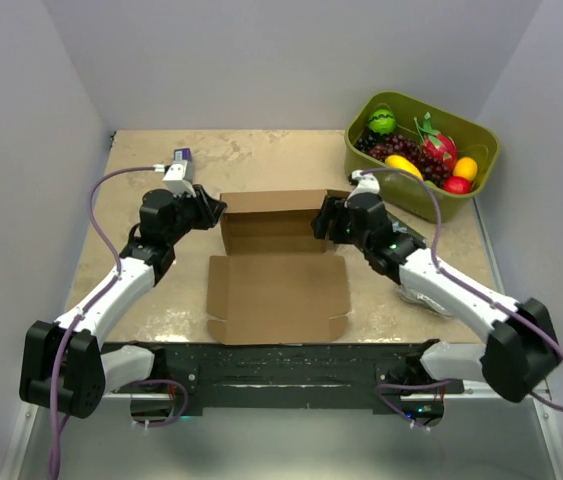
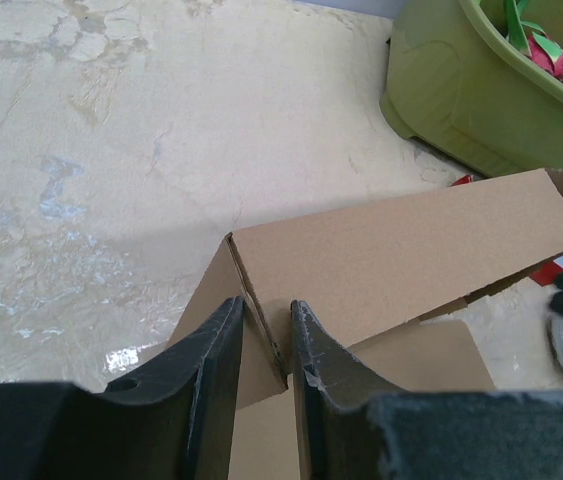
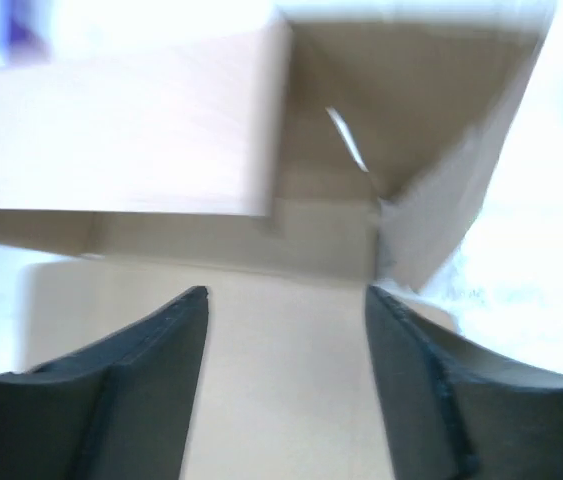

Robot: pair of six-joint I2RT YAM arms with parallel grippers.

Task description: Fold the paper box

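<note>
The paper box point(image 1: 276, 295), plain brown cardboard, lies in the middle of the table. Its front panel is flat and its rear part is folded up into a low wall. My left gripper point(image 1: 217, 212) is at the left end of that raised part. In the left wrist view the gripper point(image 2: 266, 312) is shut on the box's upright end wall point(image 2: 391, 250), one finger on each side of the corner. My right gripper point(image 1: 325, 222) is at the right end. In the blurred right wrist view it point(image 3: 286, 295) stands open over the box floor, with the raised wall point(image 3: 161, 130) just ahead.
An olive-green bin point(image 1: 426, 150) full of toy fruit stands at the back right, close behind the right arm; its wall also shows in the left wrist view point(image 2: 441, 90). White walls close in the table on the left, back and right.
</note>
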